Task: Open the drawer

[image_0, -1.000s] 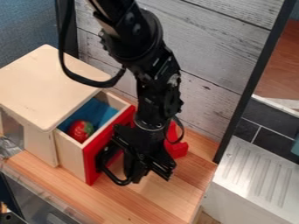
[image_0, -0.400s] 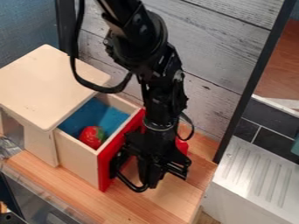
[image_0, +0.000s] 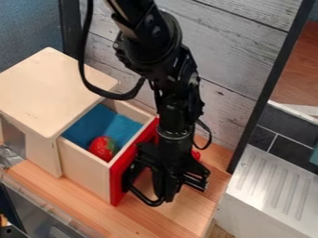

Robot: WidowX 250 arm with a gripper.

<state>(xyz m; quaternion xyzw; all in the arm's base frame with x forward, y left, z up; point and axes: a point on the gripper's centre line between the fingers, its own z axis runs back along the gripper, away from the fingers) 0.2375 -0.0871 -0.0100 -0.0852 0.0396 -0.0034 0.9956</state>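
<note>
Jaws: cannot tell if they are open or closed; the gripper (image_0: pixel 179 181) hangs at the drawer's (image_0: pixel 87 174) outer side, by its handle.
Handle: black (image_0: pixel 151 201), on the drawer's red front; its join with the gripper is hard to make out.
Drawer: stands open, out of the cabinet (image_0: pixel 49 88), its near side wall and red front showing.
Strawberry: red (image_0: pixel 99 148), inside the drawer, near the red front, on the blue lining (image_0: pixel 121 128).
Worktop edges: the worktop (image_0: pixel 152 223) has its near edge running below the drawer, its right edge beyond the gripper from the drawer.
Open room: a strip of wood between the drawer's front and the worktop's right edge, the gripper over part of it.
Boards: grey wall (image_0: pixel 217 32) behind the drawer, bounded by a black strip (image_0: pixel 243 132).
Ridged tray: white (image_0: pixel 270 179), right of the drawer, past the worktop, cut off by the view.
Red piece: small bit (image_0: pixel 196 155) on the drawer's front side, mostly hidden behind the gripper.
Clear thing: (image_0: pixel 9 157) left of the drawer, cut off, too unclear to name.
</note>
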